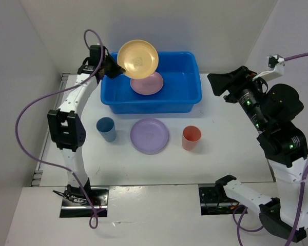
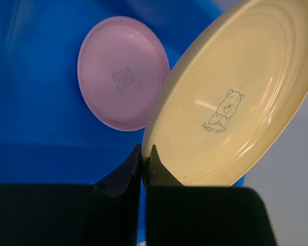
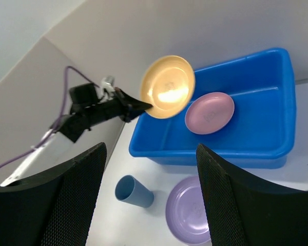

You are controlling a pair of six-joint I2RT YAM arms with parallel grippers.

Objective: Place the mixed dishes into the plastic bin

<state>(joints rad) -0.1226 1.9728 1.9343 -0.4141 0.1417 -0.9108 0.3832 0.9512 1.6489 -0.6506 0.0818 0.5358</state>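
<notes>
The left tool (image 2: 143, 164) pinches the yellow plate (image 2: 231, 97) by its rim (the "SWEET BEAR" lettering reads only up close), tilted above the plastic bin (image 1: 150, 106), where the pink plate (image 1: 149, 84) lies. Only the top view shows the coral-red cup (image 1: 191, 137) on the surface (image 1: 226, 154). The right tool (image 1: 214, 84) gapes wide.

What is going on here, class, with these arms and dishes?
The left gripper pinches the yellow plate by its rim, holding it tilted above the blue bin, where the pink plate already lies. The lilac plate, blue cup and coral-red cup sit on the table in front of it. The right gripper hangs open and empty beside the bin.
</notes>
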